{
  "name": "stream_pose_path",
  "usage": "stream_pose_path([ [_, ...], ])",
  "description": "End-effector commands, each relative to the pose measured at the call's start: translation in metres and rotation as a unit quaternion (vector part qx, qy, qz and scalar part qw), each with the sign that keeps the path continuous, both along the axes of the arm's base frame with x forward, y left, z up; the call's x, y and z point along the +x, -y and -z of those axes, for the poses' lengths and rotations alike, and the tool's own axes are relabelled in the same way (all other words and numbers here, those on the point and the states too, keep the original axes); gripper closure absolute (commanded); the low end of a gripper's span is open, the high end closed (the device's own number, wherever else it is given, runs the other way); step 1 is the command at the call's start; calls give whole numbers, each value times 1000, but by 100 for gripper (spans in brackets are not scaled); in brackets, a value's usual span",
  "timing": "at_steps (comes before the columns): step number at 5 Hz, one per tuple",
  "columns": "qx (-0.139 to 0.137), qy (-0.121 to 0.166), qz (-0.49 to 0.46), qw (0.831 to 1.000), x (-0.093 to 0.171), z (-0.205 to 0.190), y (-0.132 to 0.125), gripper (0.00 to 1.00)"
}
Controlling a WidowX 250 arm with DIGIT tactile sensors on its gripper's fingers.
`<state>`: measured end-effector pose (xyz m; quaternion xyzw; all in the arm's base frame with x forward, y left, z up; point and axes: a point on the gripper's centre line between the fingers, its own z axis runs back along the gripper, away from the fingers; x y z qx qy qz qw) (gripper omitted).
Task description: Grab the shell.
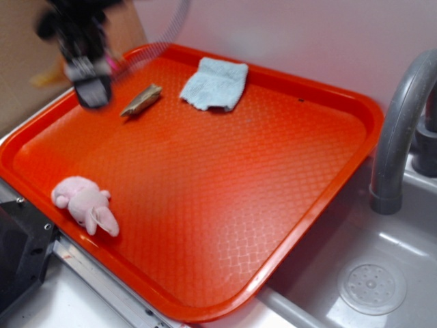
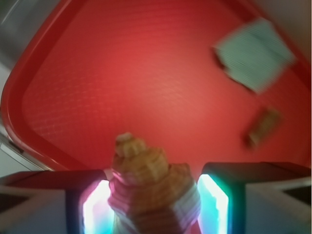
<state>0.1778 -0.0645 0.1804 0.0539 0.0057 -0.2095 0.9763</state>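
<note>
In the wrist view the golden-tan ridged shell point(image 2: 146, 170) sits between my two fingers, its sides against both pads and its pointed end aimed away from the camera. My gripper point(image 2: 153, 195) is shut on it. It hangs above the far-left part of the orange tray point(image 2: 122, 87). In the exterior view my gripper point(image 1: 92, 89) is motion-blurred over the tray's point(image 1: 273, 205) far-left corner. The shell cannot be made out clearly there.
A flat dull-brown sliver point(image 1: 141, 100) lies just right of my gripper, with a light blue cloth point(image 1: 216, 83) beyond it. A pink plush point(image 1: 85, 203) rests at the tray's front left. The grey faucet point(image 1: 399, 130) and sink point(image 1: 372, 283) are on the right.
</note>
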Motion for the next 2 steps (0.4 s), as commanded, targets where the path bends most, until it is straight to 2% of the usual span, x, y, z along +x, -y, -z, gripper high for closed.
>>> stream_pose_path([
  [1, -56, 45, -245, 967, -20, -40, -10, 100],
  [2, -37, 39, -272, 961, -14, -20, 2, 100],
])
